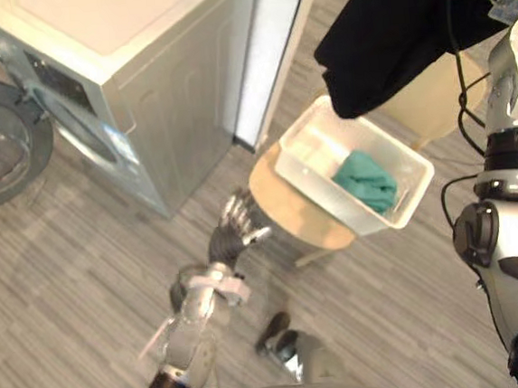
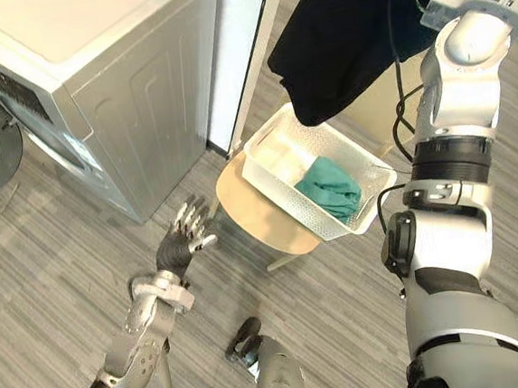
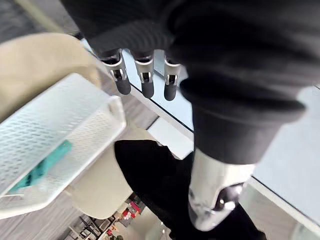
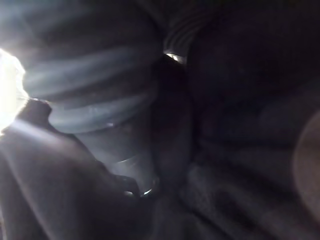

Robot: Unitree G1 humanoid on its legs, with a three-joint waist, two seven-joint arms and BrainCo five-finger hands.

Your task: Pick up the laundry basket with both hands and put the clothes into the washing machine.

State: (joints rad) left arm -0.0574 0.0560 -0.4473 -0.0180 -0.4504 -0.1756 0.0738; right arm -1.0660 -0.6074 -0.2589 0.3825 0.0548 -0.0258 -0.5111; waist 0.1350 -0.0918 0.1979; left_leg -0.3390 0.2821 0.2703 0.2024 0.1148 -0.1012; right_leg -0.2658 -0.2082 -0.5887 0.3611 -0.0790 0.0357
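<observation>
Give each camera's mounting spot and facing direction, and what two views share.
Left eye view: on the head, looking down at grey washing machine and white perforated plastic laundry basket on round beige stool; open left hand at centre.
Right eye view: same head, beside it; raised right arm meets hanging black garment.
Left wrist view: along left hand's straight fingers toward basket and teal cloth.
Right wrist view: right hand, its ribbed cover among the black garment.
Shared: both eye views show the same scene.
</observation>
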